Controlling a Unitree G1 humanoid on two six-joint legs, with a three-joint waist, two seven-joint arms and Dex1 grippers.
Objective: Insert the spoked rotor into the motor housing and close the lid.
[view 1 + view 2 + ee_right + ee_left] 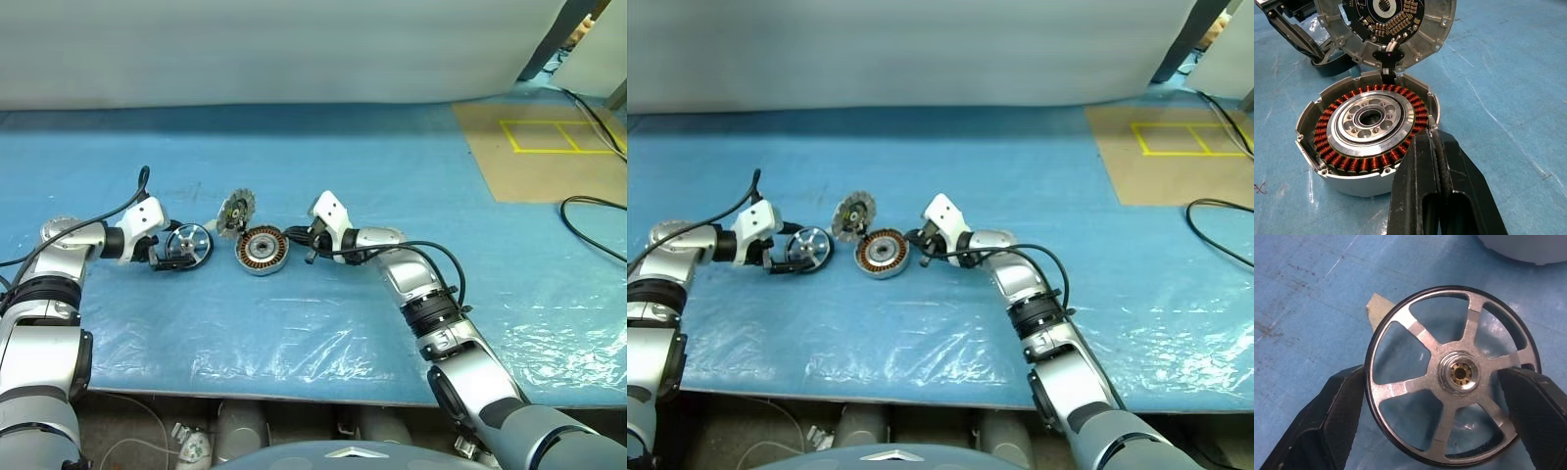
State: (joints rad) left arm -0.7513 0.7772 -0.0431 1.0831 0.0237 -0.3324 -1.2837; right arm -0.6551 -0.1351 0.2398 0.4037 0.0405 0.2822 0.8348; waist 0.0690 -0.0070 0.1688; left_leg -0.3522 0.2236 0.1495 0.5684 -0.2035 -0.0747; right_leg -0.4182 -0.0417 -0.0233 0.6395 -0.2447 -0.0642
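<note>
Left tool [179,257], at centre left of the head views, has its two black fingers [1327,416] spread wide on either side of the spoked rotor [1454,374], a flat round silver-grey metal disc with six spokes, a dark rim and a small brass-coloured hub. In the left wrist view the fingers flank the disc's rim; whether they press on it cannot be told. The rotor lies over the blue plastic-covered table [323,323], with a small pale scrap peeking out behind its edge.

Right tool [310,248], near the middle of the head views, has its fingers [1437,186] pressed together, empty, their tips right at the rim of the motor housing [1359,129]. That housing is a short round silver metal cup with a ring of copper-orange windings around a silver centre. Its round lid [235,212], carrying a dark circuit board, stands tilted open at the housing's far edge. Rotor and housing sit apart, the rotor further left in the frame.
</note>
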